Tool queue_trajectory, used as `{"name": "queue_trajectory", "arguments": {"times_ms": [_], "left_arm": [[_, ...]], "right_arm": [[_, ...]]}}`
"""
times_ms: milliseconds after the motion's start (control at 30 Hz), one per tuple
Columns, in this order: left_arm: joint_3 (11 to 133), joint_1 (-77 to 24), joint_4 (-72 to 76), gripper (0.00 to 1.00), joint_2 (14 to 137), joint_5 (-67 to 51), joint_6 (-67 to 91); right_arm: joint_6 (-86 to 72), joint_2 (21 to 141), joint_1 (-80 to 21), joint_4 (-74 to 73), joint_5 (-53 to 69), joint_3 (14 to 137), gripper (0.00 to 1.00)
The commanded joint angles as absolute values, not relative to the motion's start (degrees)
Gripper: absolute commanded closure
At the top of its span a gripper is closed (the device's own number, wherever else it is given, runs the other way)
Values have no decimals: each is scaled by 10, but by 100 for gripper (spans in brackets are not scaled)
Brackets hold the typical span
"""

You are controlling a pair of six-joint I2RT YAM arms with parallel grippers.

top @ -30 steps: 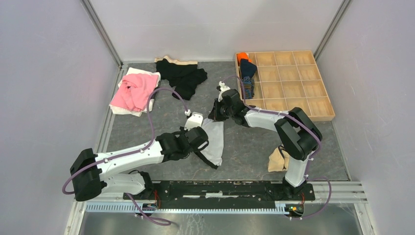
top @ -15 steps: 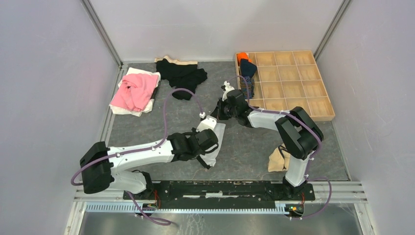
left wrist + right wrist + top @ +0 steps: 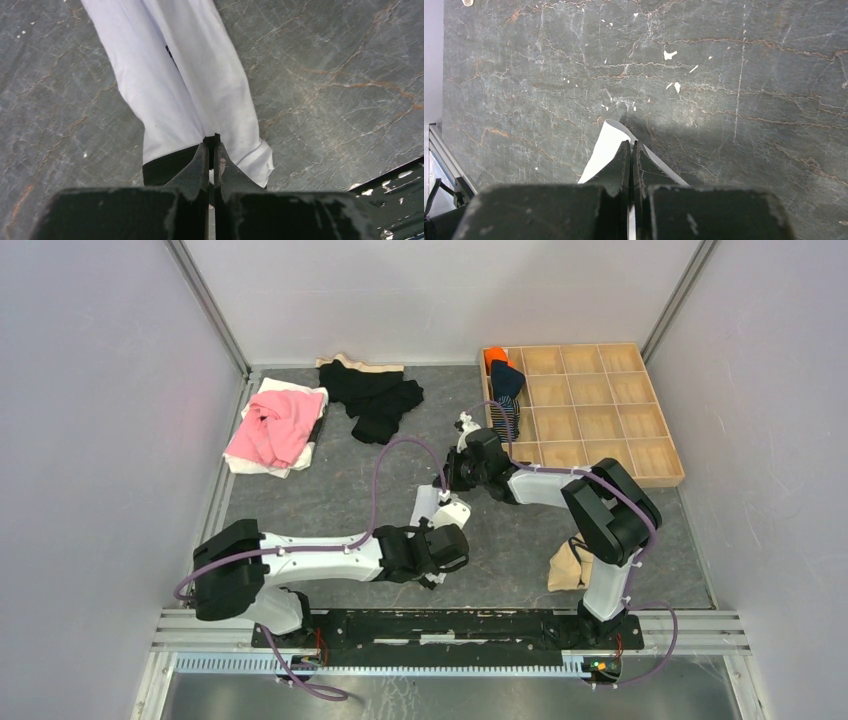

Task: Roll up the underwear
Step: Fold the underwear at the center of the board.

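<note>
White underwear with black trim lies stretched on the grey table between my two grippers. My left gripper is shut on its black waistband at the near end. In the top view that gripper is near the table's front middle, and the left wrist covers most of the cloth. My right gripper is shut on a white corner of the underwear at the far end. From above, the right gripper is just left of the tray. A navy striped pair lies in the tray.
The wooden compartment tray sits at the back right, with an orange cloth in its far left corner. A pink garment and black garments lie at the back left. A tan cloth rests by the right arm's base.
My left gripper has moved right and toward the front edge, dragging the near end of the white underwear with it. The right gripper shifted slightly right. Both stayed shut.
</note>
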State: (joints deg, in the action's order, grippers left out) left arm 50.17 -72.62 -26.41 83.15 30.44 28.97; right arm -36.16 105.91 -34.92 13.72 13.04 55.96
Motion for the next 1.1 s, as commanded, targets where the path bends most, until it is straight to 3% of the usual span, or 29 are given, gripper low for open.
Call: {"name": "queue_trajectory", "arguments": {"times_ms": [0, 467, 667, 900, 1067], "left_arm": [[497, -734, -212, 98, 846, 264, 289], [453, -736, -148, 98, 892, 224, 311], [446, -736, -143, 97, 899, 226, 319], [457, -736, -164, 87, 881, 242, 323], [477, -735, -186, 73, 854, 239, 322]], "right_arm": [[-354, 1039, -339, 169, 118, 554, 100], [-312, 1023, -339, 153, 89, 531, 95], [-280, 1003, -339, 135, 68, 526, 80], [-235, 961, -340, 94, 26, 534, 62], [-206, 920, -340, 60, -18, 535, 56]]}}
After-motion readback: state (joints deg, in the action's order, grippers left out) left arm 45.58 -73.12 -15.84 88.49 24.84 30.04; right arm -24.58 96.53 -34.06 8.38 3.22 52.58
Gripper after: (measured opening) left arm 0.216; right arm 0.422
